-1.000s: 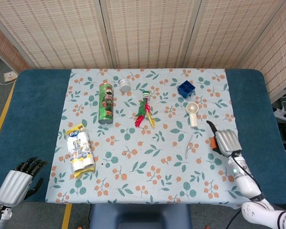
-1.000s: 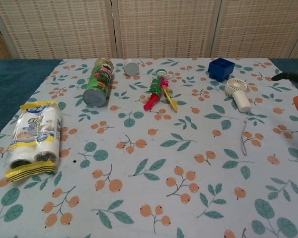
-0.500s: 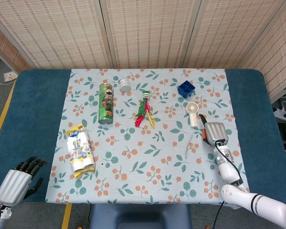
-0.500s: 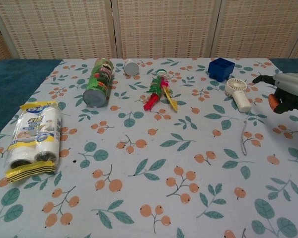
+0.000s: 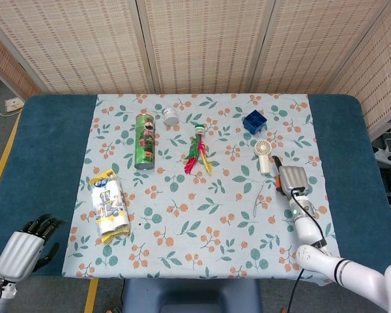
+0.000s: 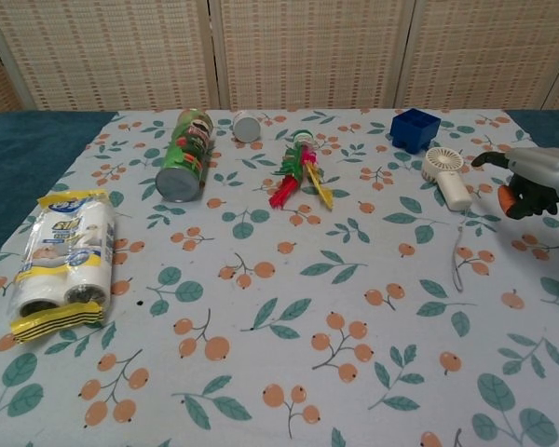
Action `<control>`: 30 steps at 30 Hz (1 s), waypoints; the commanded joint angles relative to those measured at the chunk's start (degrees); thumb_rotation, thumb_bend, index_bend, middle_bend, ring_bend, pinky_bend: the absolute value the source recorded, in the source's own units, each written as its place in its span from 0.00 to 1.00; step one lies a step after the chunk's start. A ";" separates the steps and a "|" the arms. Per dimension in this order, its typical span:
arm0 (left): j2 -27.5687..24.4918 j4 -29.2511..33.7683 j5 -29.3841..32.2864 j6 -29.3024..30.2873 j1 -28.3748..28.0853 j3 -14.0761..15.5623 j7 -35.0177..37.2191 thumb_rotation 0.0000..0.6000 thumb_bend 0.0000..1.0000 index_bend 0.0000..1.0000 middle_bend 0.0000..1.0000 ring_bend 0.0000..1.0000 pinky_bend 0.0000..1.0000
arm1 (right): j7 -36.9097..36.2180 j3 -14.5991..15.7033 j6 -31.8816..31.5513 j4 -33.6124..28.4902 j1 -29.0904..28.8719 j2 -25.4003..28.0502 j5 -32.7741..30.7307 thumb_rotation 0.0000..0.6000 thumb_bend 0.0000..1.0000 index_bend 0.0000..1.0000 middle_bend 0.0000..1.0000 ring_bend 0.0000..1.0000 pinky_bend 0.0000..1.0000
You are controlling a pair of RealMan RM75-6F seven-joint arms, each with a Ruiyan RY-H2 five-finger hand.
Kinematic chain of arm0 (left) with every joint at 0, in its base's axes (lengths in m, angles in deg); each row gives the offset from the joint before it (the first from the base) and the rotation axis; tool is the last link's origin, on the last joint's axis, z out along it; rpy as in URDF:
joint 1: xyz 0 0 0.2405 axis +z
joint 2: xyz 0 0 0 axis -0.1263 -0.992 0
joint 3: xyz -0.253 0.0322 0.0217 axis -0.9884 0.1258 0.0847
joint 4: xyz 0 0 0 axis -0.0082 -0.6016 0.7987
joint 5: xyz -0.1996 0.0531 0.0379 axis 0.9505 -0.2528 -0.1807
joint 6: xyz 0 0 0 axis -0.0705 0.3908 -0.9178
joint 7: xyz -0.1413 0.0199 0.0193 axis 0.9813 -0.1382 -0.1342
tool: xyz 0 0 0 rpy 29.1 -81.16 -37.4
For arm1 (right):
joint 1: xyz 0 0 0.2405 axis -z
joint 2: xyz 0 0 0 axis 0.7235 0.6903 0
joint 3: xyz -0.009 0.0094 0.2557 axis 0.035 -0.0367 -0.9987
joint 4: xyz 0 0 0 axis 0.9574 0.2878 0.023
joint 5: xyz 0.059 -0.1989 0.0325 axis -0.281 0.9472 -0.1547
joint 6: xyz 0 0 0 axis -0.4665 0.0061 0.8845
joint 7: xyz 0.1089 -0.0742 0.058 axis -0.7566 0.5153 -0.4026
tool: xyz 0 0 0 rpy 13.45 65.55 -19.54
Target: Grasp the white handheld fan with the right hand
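The white handheld fan [image 5: 264, 155] lies flat on the floral cloth at the right, round head toward the far side; it also shows in the chest view as the fan [image 6: 446, 174]. My right hand [image 5: 290, 179] hovers just right of and nearer than its handle, fingers apart, holding nothing; the chest view has the right hand [image 6: 533, 179] a short gap right of the fan. My left hand [image 5: 27, 246] hangs off the near left corner of the table with fingers curled, nothing in it.
A blue box [image 5: 254, 121] stands just beyond the fan. A thin cord [image 6: 459, 261] lies near the fan's handle. Further left are a red-green-yellow toy [image 5: 197, 149], a green can [image 5: 143, 139], a white cap [image 5: 171, 116] and a yellow-white pack [image 5: 109, 205].
My right hand has travelled left and away from me, from near the table's right edge to close beside the fan's handle. The left hand and the objects stayed put.
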 commanded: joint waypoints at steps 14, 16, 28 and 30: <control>0.02 -0.08 -0.26 0.30 0.13 0.06 -0.03 1.00 0.42 0.24 0.29 0.19 0.40 | -2.70 0.77 1.20 2.63 -0.74 -1.58 0.86 1.00 0.73 0.08 0.81 0.70 0.66; 0.04 -0.09 -0.29 0.31 0.15 0.09 -0.02 1.00 0.42 0.24 0.29 0.19 0.40 | -3.12 0.81 1.45 2.91 -0.84 -1.71 1.04 1.00 0.73 0.08 0.81 0.70 0.66; -0.08 0.04 -0.35 0.35 0.17 0.10 0.09 1.00 0.42 0.24 0.29 0.20 0.40 | -4.60 1.12 2.50 4.66 -1.37 -2.61 1.47 1.00 0.73 0.08 0.81 0.70 0.66; -0.06 0.00 -0.35 0.39 0.18 0.09 0.12 1.00 0.42 0.24 0.29 0.20 0.40 | -4.74 1.15 2.63 4.90 -1.42 -2.68 1.44 1.00 0.73 0.08 0.81 0.70 0.66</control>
